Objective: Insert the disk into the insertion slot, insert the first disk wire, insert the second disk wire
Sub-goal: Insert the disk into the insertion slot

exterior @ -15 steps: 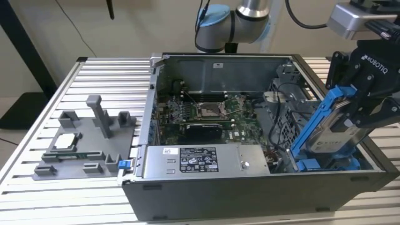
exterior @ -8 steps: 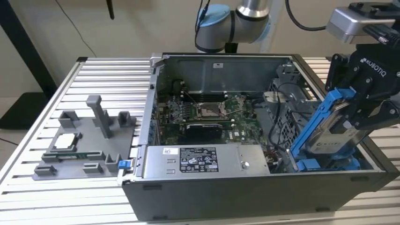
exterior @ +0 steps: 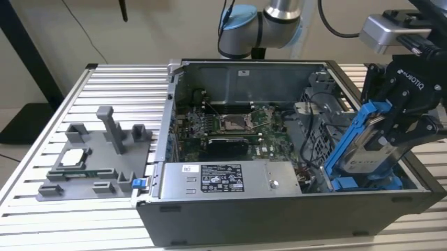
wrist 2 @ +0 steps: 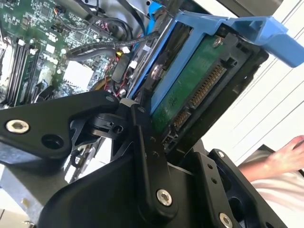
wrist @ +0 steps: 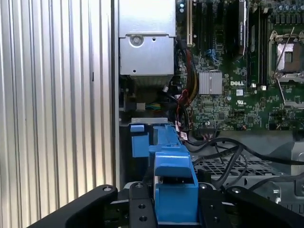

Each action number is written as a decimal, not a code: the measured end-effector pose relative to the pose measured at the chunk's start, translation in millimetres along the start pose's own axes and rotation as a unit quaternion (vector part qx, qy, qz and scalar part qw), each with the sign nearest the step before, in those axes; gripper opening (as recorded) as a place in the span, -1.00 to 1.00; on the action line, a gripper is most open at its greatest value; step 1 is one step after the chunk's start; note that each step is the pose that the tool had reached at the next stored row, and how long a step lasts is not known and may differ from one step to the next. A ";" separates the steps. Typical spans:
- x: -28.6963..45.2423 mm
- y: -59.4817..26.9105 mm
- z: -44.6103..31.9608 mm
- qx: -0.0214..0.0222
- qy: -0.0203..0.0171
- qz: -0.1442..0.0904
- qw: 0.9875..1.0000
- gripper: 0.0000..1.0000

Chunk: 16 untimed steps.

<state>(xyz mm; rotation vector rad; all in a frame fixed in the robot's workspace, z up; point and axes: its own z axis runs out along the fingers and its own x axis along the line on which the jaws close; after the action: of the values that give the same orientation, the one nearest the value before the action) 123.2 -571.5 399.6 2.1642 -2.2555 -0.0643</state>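
Note:
In the exterior view my gripper (exterior: 392,132) is shut on the disk (exterior: 365,152), a silver-grey drive in a bright blue carrier (exterior: 356,125). The disk hangs steeply tilted at the open computer case's right end. Its lower end reaches into the insertion slot (exterior: 370,184), a grey metal bay with blue tabs (exterior: 344,183). The second wrist view shows the disk's green circuit board (wrist 2: 187,83) and connector between black fingers (wrist 2: 145,137). In the first wrist view the blue carrier (wrist: 173,166) sits between my gripper (wrist: 173,209) pads above the bay. Loose black cables (wrist: 223,147) lie beside the bay; which are the disk wires I cannot tell.
The case holds a motherboard (exterior: 231,125) and a silver labelled power-supply box (exterior: 231,180). A grey plastic parts tray (exterior: 91,157) stands on the slatted table (exterior: 42,219) at the exterior view's left. A person's hand (wrist 2: 285,156) rests outside the case.

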 end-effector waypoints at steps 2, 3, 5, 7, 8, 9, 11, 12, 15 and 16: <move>-0.8 -0.1 3.0 0.000 0.000 0.003 1.000 -1.00; -0.7 -0.2 4.6 0.000 -0.001 0.003 1.000 -1.00; -0.7 -0.3 8.2 0.000 0.000 0.004 1.000 -1.00; -0.7 -0.5 11.8 0.000 0.000 0.004 1.000 -1.00; -0.6 -0.5 13.6 0.000 0.000 0.004 1.000 -1.00; -0.7 -0.6 15.6 0.000 -0.001 0.005 1.000 -1.00; -0.6 -0.6 16.5 0.000 0.000 0.005 1.000 1.00; -0.6 -0.6 16.5 0.000 0.000 0.005 1.000 1.00; -1.0 -0.5 14.7 -0.001 0.000 0.005 1.000 1.00; -1.1 -0.4 12.4 -0.001 0.000 0.005 1.000 1.00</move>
<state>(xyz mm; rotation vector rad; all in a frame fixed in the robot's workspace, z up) 123.1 -570.2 387.2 2.1510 -2.2645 -0.0661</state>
